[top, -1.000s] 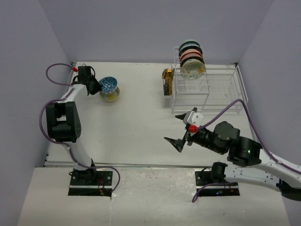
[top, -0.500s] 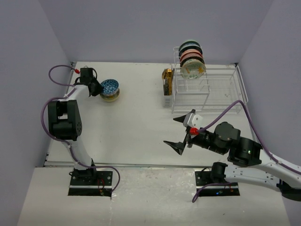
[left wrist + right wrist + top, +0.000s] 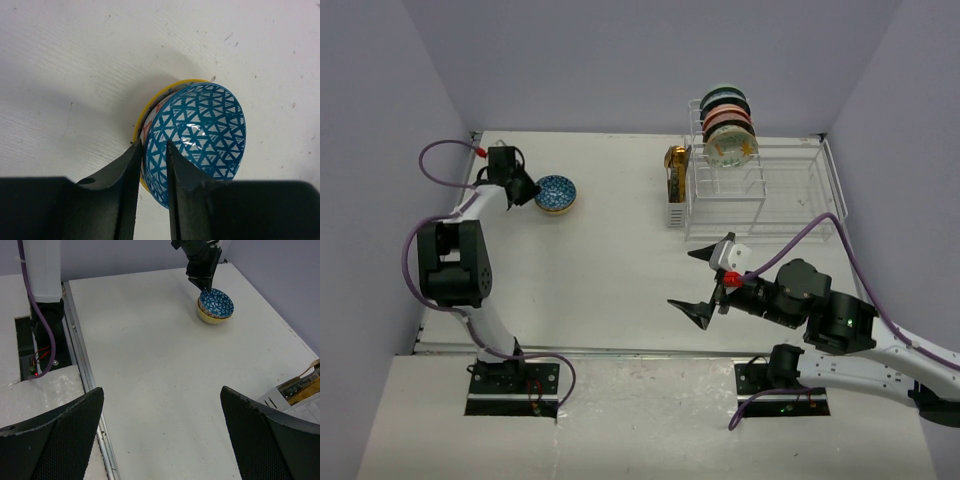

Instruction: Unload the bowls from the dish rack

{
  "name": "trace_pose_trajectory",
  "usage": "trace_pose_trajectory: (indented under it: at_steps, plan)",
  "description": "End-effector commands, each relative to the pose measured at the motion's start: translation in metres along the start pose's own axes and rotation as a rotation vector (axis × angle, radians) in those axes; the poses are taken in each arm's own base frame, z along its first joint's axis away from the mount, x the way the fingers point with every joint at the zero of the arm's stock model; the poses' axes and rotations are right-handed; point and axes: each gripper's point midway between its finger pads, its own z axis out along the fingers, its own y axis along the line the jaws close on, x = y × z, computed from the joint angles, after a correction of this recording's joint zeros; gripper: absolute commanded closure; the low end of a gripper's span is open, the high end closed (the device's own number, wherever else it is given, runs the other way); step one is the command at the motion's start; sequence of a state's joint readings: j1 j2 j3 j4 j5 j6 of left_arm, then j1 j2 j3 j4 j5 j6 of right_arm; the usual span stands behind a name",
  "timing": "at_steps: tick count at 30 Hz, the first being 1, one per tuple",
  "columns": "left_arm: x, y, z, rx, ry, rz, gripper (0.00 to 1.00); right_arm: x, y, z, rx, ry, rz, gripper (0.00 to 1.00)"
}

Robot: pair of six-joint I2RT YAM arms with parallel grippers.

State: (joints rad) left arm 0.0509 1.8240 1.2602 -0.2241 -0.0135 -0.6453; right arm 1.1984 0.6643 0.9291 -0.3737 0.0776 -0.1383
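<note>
A bowl with a blue triangle pattern sits inside a yellow-rimmed bowl on the table at the far left. My left gripper (image 3: 528,189) is partly open at the blue bowl's near rim, one finger inside and one outside (image 3: 154,150); the bowl (image 3: 200,127) tilts slightly in that view. The white wire dish rack (image 3: 790,190) stands at the back right with several bowls (image 3: 728,125) upright in its tall slots. My right gripper (image 3: 685,277) is open and empty above the table in front of the rack. Its view shows the blue bowl (image 3: 216,305) far off.
A gold-brown utensil holder (image 3: 675,170) hangs on the rack's left side. The rack's low basket part is at the right. Purple walls enclose the table on three sides. A metal rail (image 3: 82,365) runs along the near edge.
The blue bowl has gone from tilted and raised to lying flat in the yellow-rimmed bowl, and my left gripper has opened partway. The right gripper shifted slightly and then stayed.
</note>
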Motion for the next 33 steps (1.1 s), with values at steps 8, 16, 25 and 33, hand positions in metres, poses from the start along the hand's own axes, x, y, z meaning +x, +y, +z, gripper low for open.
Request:
trace_pose_trajectory:
  at_steps: [8, 16, 25, 33]
  plan:
    - [-0.006, -0.006, -0.026, 0.034, -0.045, -0.019, 0.81, -0.009, 0.004, 0.004, -0.02, -0.035, 0.005, 0.01]
    - [0.013, 0.004, -0.013, 0.017, -0.004, -0.023, 0.89, -0.005, 0.003, 0.007, -0.015, -0.022, 0.011, 0.01]
    - [-0.035, -0.022, -0.071, 0.084, -0.15, -0.009, 0.71, -0.003, -0.028, 0.011, 0.173, 0.003, 0.086, 0.01]
    - [-0.057, -0.061, -0.199, 0.272, -0.326, 0.092, 0.0, -0.034, -0.162, -0.023, 0.668, -0.211, 0.658, 0.01]
